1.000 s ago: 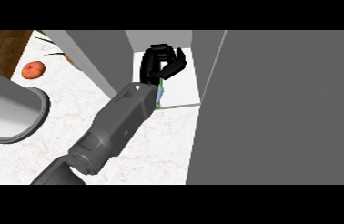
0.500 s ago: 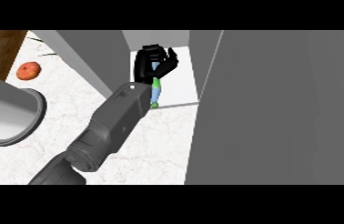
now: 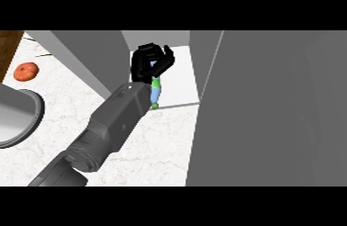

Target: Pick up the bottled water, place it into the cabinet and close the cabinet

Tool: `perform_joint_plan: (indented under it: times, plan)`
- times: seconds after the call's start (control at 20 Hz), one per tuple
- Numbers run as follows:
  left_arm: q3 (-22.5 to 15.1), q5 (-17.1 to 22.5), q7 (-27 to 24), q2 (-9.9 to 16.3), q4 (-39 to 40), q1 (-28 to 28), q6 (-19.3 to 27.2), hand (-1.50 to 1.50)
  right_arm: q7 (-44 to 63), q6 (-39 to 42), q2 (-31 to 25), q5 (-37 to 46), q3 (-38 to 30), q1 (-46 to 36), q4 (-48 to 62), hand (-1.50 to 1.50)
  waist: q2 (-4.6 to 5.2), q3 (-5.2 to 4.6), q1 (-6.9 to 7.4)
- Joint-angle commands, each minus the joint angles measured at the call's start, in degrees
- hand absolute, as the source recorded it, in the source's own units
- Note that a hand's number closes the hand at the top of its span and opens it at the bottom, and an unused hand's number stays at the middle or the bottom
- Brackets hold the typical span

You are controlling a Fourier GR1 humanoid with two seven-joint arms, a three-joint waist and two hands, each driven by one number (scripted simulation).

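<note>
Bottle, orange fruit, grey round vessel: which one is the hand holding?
The bottled water: the left hand is curled round it at the cabinet opening. The orange fruit and grey round vessel sit untouched at the counter's left.

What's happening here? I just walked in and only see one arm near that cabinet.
One hand is curled round a water bottle and holds it inside the open cabinet, over its white floor. From this view alone I cannot tell which arm it is; no other hand shows. The bottle is not released yet and the cabinet is not closed. An orange fruit and a grey pot sit on the counter at left.
</note>
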Motion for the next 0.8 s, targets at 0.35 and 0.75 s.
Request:
perform_joint_plan:
  times: [0.35,0.75]
  plan:
    - [1.0,-0.2,-1.1,0.0,3.7,-2.5,0.9,-1.50,-0.2,1.0,0.1,-0.1,0.9,-1.4,1.2,-1.50,0.60,-0.01,-1.49]
    - [1.5,-0.4,-3.7,0.8,5.5,-2.6,0.8,-1.50,-0.3,1.7,-1.1,-0.8,-0.8,-1.7,1.1,-1.50,0.76,-0.06,-1.80]
